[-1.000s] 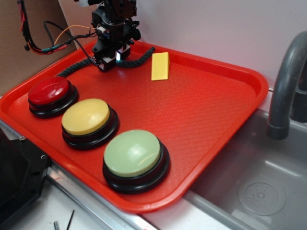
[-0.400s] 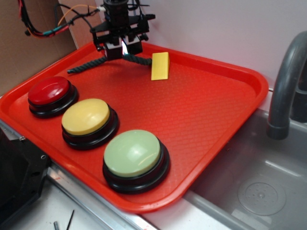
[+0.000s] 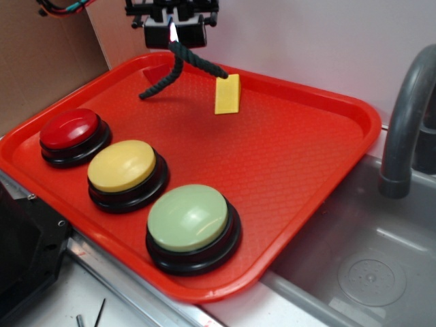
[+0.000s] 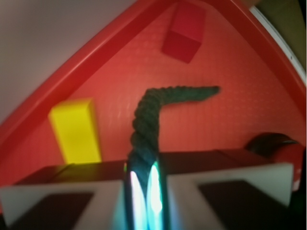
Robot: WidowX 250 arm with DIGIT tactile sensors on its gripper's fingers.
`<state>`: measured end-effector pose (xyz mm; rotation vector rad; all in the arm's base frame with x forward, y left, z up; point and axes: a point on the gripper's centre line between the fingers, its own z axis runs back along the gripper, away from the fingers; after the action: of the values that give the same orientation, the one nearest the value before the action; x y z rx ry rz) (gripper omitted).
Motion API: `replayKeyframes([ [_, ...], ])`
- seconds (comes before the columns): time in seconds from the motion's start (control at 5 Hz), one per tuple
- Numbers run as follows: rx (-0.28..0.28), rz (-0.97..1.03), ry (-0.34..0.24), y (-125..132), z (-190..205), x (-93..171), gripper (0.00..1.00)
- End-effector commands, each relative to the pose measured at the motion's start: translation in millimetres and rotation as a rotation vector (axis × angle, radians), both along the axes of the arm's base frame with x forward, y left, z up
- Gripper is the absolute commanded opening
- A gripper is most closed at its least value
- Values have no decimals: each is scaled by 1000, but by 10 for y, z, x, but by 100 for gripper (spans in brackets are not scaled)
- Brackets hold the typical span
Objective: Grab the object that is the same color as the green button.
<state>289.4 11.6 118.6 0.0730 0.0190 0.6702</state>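
**Rope's off the tray, pinched in the claw**

So the black claw (image 3: 173, 32) sits up at the back edge of the tray, and its two fingers are clamped tight on the dark green twisted rope piece (image 3: 170, 69). In the wrist view you can see the rope (image 4: 152, 117) squeezed right between the two pale finger pads (image 4: 220, 184), with a bright glare at the pinch point. The grip is about mid-length: one end droops left and down toward the tray floor, the other slopes right and ends just beside the top of the yellow rectangular block (image 3: 227, 94). Can't tell for sure whether the low left tip touches the tray or just hangs above it.

The yellow block (image 4: 76, 130) lies flat near the back rim of the red plastic tray (image 3: 306, 157). The wrist cam also catches a small red block (image 4: 183, 31) in a corner of the tray, well apart from the rope.

Down at the front left there's a diagonal row of three domed push-buttons on round black bases: red-domed button (image 3: 71, 131), yellow-domed button (image 3: 124, 167), then the big pale green domed button (image 3: 191, 221) nearest the camera. Off to the right is a grey metal sink (image 3: 368, 272) with a grey faucet (image 3: 403, 116).
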Motion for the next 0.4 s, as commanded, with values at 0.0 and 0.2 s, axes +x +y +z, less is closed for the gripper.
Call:
replayKeyframes([
  [0.0,-64,-274,-112,-65,755,-160,0],
  [0.2,-64,-344,-161,-172,894,-333,0],
])
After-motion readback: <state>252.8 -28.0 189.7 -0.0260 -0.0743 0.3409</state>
